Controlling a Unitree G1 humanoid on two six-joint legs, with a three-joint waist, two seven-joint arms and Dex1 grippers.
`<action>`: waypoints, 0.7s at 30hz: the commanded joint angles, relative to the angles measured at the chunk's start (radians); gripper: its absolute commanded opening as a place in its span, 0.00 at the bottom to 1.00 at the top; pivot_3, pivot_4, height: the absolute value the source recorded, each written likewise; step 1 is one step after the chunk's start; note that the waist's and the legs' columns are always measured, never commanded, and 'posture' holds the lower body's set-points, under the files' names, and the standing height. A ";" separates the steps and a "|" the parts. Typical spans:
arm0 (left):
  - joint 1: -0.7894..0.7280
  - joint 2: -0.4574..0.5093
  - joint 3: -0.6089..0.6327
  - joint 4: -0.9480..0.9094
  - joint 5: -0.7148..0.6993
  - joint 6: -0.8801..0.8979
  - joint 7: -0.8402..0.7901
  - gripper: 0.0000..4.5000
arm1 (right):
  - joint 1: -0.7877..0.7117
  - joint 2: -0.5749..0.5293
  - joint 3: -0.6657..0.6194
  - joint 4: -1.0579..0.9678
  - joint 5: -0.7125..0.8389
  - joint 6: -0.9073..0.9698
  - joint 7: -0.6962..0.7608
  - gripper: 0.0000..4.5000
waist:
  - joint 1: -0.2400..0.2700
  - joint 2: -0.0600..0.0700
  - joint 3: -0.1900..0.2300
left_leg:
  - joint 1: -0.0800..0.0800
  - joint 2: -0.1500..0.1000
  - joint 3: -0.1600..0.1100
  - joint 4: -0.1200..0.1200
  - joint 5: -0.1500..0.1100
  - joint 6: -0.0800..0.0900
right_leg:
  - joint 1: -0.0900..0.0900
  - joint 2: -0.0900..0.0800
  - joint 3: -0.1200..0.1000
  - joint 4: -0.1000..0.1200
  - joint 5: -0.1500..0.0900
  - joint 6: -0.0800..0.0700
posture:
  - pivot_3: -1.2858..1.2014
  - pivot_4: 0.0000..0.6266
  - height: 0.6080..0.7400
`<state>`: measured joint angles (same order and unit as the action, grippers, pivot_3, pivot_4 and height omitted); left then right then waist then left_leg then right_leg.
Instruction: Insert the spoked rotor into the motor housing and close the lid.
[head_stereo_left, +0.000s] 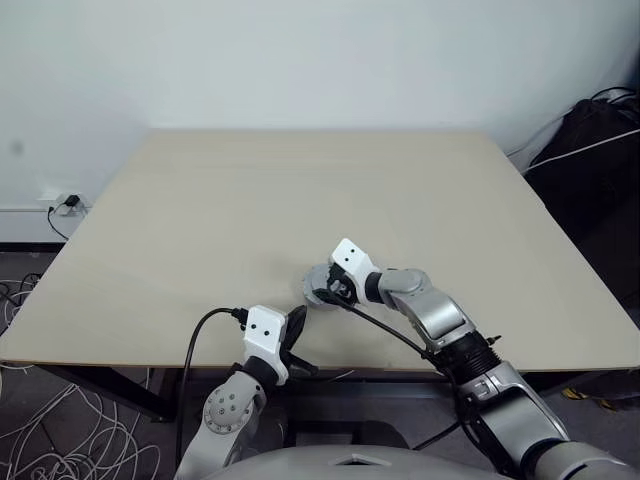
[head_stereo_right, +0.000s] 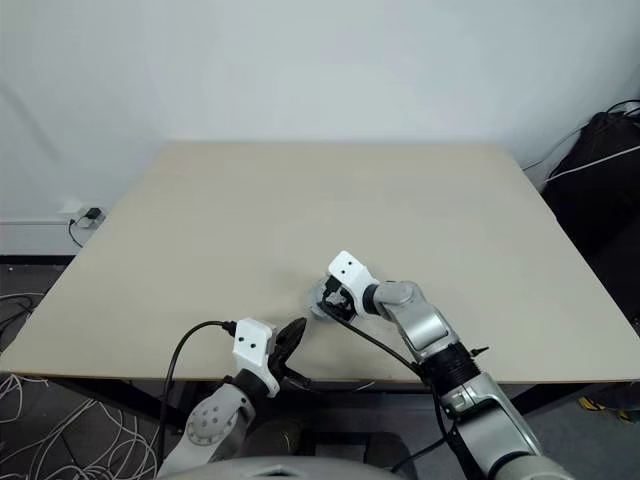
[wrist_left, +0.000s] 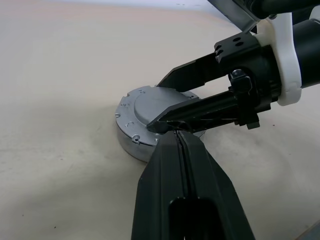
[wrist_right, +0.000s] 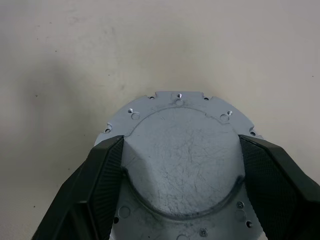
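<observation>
Gripping lid (wrist_right: 182, 160) w/ right claw (wrist_right: 181, 172).

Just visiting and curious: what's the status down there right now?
Left gripper shut, empty. Right gripper astride the lid, which sits on the motor housing. Nothing in the way.

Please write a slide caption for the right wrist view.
Right gripper straddling the round grey metal lid of the motor housing on the beige table.

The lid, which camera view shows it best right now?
The right wrist view: the lid faces the camera, with its raised centre and rim holes plain between the right gripper fingers. The left wrist view shows it side-on, partly covered. In the eye views it is small, mostly hidden by that gripper.
</observation>
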<state>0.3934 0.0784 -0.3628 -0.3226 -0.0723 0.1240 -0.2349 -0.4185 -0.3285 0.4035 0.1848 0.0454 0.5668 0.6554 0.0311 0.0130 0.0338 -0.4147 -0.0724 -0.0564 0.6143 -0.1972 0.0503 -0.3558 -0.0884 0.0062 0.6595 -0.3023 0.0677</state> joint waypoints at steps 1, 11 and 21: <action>-0.004 -0.009 -0.004 -0.022 -0.003 -0.017 0.007 0.00 | 0.048 -0.059 0.013 0.061 -0.066 0.015 -0.014 0.71 | 0.003 0.000 0.000 | 0.000 0.000 0.000 0.000 0.000 0.000 | 0.000 0.000 0.000 0.000 0.000 0.000 | 0.52 0.00 1.00; 0.000 -0.003 -0.006 -0.027 -0.006 -0.015 0.004 0.00 | 0.133 -0.106 -0.010 -0.007 -0.054 -0.104 0.008 0.71 | 0.017 0.000 0.000 | -0.002 -0.006 0.000 0.000 -0.001 0.003 | 0.000 -0.005 -0.001 -0.003 0.000 0.000 | 0.52 0.00 1.00; 0.000 -0.003 -0.006 -0.026 -0.008 -0.015 0.005 0.00 | 0.170 -0.127 -0.045 -0.055 -0.021 -0.004 0.031 0.71 | 0.042 0.000 -0.001 | -0.003 -0.007 0.000 0.000 -0.005 0.008 | 0.002 -0.004 -0.002 -0.011 0.000 -0.001 | 0.52 0.00 1.00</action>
<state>0.4018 0.0804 -0.3637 -0.3226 -0.0748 0.1236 -0.2272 -0.2864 -0.4164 0.3528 0.0742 0.0635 0.4813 0.6952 0.0727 0.0127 0.0324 -0.4181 -0.0790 -0.0561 0.6147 -0.2019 0.0584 -0.3529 -0.0926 0.0038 0.6481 -0.3021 0.0670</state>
